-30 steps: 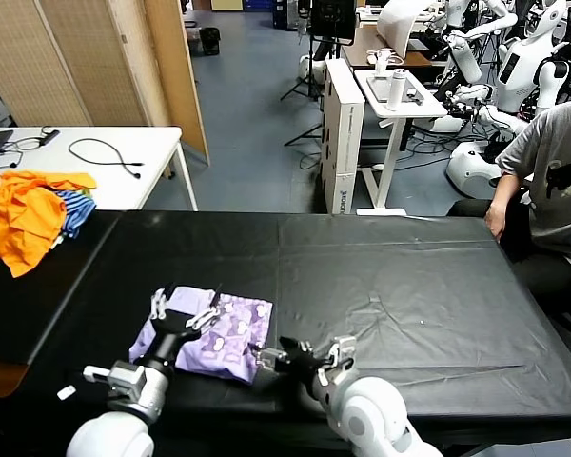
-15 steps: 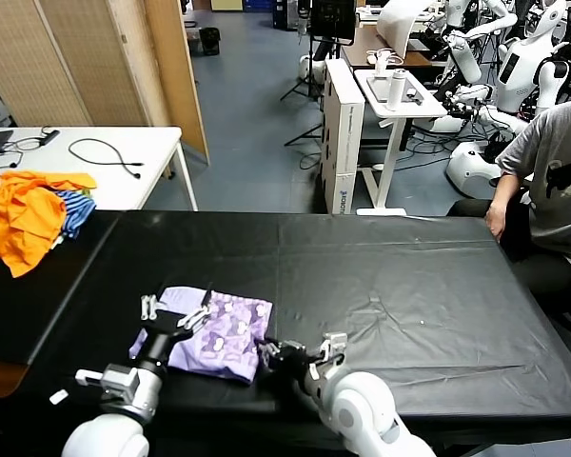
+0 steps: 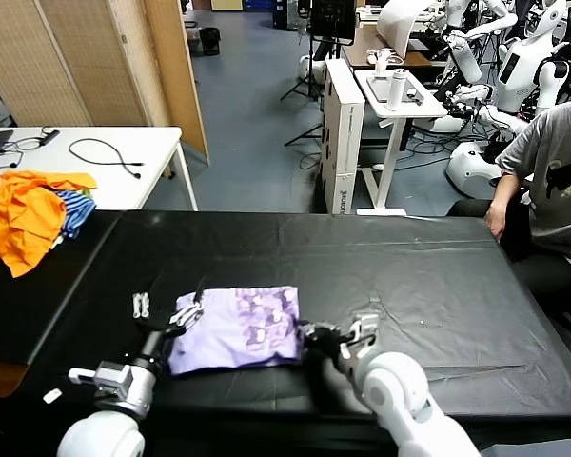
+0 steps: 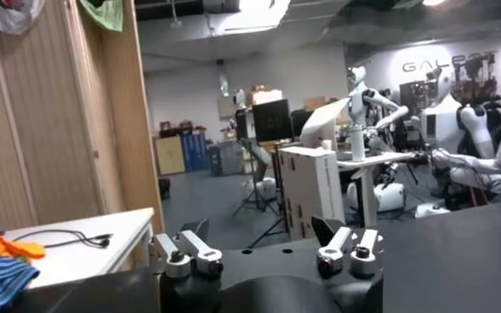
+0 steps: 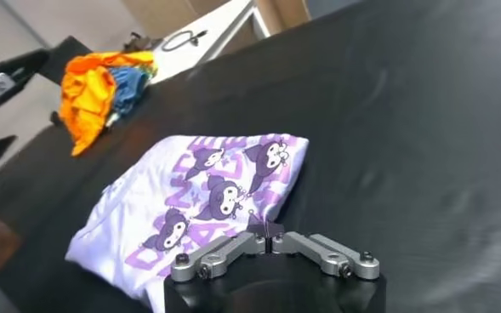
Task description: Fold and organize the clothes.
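Note:
The pale lavender T-shirt [image 3: 233,333] lies folded on the black table [image 3: 409,276] near its front edge, purple print facing up. It also shows in the right wrist view [image 5: 207,191]. My right gripper [image 3: 309,333] is at the shirt's right edge, fingers closed together on that edge [image 5: 270,230]. My left gripper [image 3: 162,307] is open and empty at the shirt's left edge, raised well above the table. In the left wrist view my left gripper [image 4: 263,231] points out across the room and the shirt is out of sight.
A heap of orange and blue-striped garments [image 3: 29,214] lies at the table's far left; it also shows in the right wrist view [image 5: 97,85]. A white table with cables [image 3: 95,157] stands behind it. A seated person [image 3: 552,181] is at the right end.
The shirt has slid to the right and lies flatter. My right gripper moved right with its edge. My left gripper has hardly moved.

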